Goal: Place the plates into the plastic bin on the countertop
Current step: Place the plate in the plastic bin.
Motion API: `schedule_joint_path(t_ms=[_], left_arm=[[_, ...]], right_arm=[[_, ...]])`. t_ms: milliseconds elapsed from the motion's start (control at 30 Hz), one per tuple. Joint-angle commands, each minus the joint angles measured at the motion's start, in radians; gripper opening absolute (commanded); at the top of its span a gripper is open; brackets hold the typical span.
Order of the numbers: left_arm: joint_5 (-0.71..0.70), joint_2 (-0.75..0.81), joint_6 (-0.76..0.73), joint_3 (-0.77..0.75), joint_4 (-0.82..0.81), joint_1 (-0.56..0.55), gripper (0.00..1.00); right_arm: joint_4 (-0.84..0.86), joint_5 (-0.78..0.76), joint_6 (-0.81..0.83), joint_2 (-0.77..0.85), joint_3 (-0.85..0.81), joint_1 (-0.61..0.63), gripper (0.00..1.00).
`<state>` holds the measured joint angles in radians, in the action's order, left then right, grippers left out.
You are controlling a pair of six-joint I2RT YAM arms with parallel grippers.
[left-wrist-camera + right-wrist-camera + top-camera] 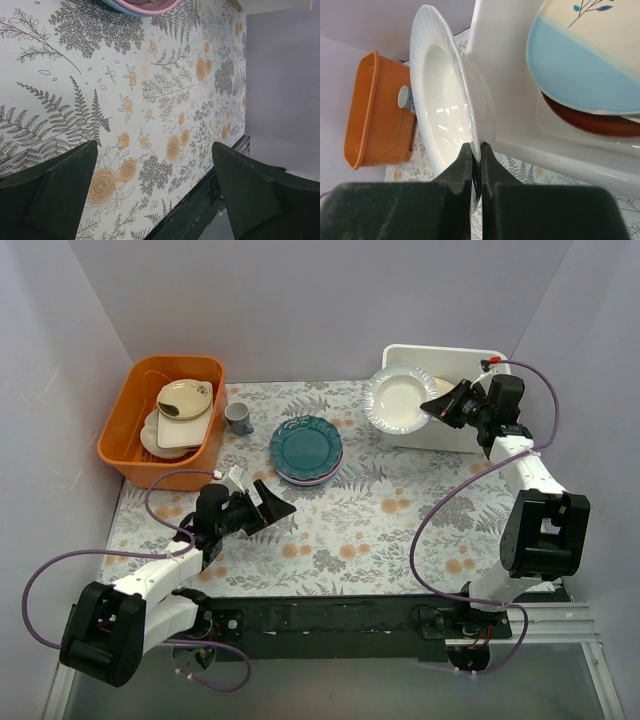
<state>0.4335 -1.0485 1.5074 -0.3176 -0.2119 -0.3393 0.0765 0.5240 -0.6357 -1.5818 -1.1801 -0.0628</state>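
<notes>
My right gripper (pixel 437 408) is shut on the rim of a pale cream plate (pixel 400 400), holding it tilted on edge over the white plastic bin's (pixel 455 356) front left corner. In the right wrist view the plate (pixel 442 110) stands upright between my closed fingers (pixel 462 165). The bin (pixel 520 115) holds a cream-and-blue leaf-sprig plate (pixel 585 60) over a dark red one (pixel 590 120). A stack topped by a teal scalloped plate (pixel 306 447) sits mid-countertop (pixel 380 520). My left gripper (pixel 272 508) is open and empty over the countertop, near that stack.
An orange tub (pixel 160 420) with beige dishes (pixel 182 405) stands at the back left. A small grey cup (pixel 238 418) stands beside it. In the left wrist view pink and blue plate edges (pixel 145 6) show at the top, and the table's front edge (pixel 200 200) lies lower right.
</notes>
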Motion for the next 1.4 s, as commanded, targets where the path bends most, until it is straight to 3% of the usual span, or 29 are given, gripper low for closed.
schedule_joint_path(t_ms=[0,400,1367], left_arm=[[-0.001,0.018,-0.003,-0.011,0.017,0.005,0.98],[0.01,-0.016,-0.006,-0.015,0.003,0.005,0.98],[0.007,-0.05,-0.015,-0.021,0.009,0.003,0.98]], right_arm=[[0.123,-0.004,-0.019,-0.01,-0.105,-0.055,0.01],[0.169,0.019,-0.073,-0.066,-0.136,-0.13,0.01],[0.23,0.001,-0.137,-0.201,-0.245,-0.152,0.01]])
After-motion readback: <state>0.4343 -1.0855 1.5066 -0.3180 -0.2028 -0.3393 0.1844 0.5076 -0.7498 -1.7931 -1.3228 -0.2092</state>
